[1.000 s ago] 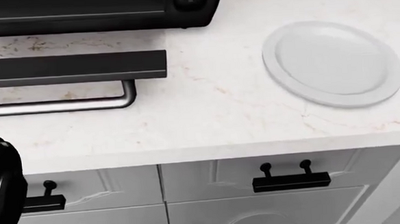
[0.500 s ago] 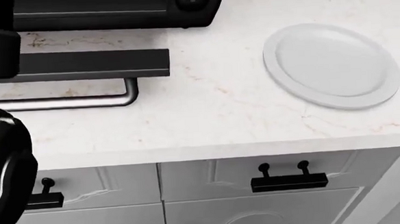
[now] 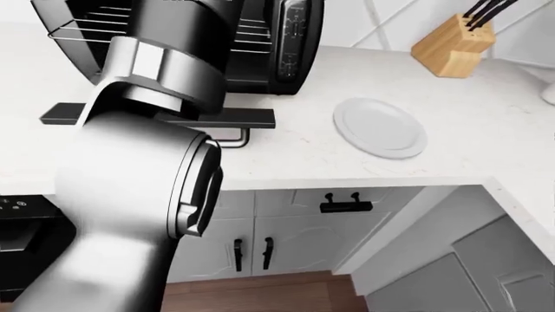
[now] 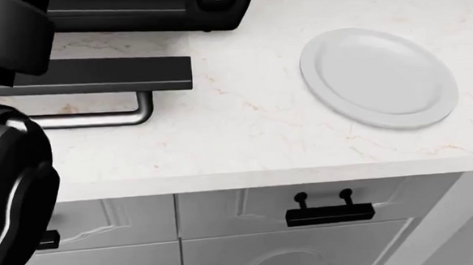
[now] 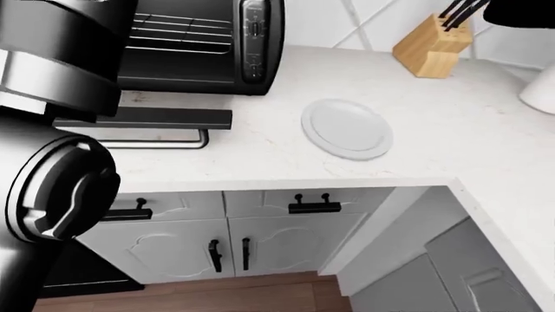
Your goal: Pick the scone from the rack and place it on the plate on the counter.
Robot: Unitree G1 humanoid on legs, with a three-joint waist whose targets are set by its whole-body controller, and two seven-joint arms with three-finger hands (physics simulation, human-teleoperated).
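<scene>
At the far left of the left-eye view, most of the frame is taken up by the left arm (image 3: 138, 195), raised and pointed up toward the toaster oven (image 3: 260, 45). The hand itself is hidden somewhere past the forearm, so whether its fingers are spread or closed can't be told. The right hand isn't seen in any view.

The oven door (image 5: 143, 118) is dropped flat over the counter (image 4: 245, 138), its bar handle hanging just below it. Inside, the wire rack (image 3: 78, 29) can be made out behind the arm. The scone isn't spotted anywhere; presumably it's sitting on the rack where the arm blocks the view, but that's a guess.

So the step in hand looks like the reach into the oven, with the pick not yet confirmed.

Further right, the plate (image 4: 375, 76) is lying bare on the counter, well apart from the door, nothing on it. Way off at the top right a knife block (image 5: 429, 45) is parked, out of the way.

For the next move, the fingers would need to be brought around the scone without snagging the rack wires. It should then be lifted clear of the door edge. After that a fairly long sweep to the right would be called for before it's set down in the plate's middle.
</scene>
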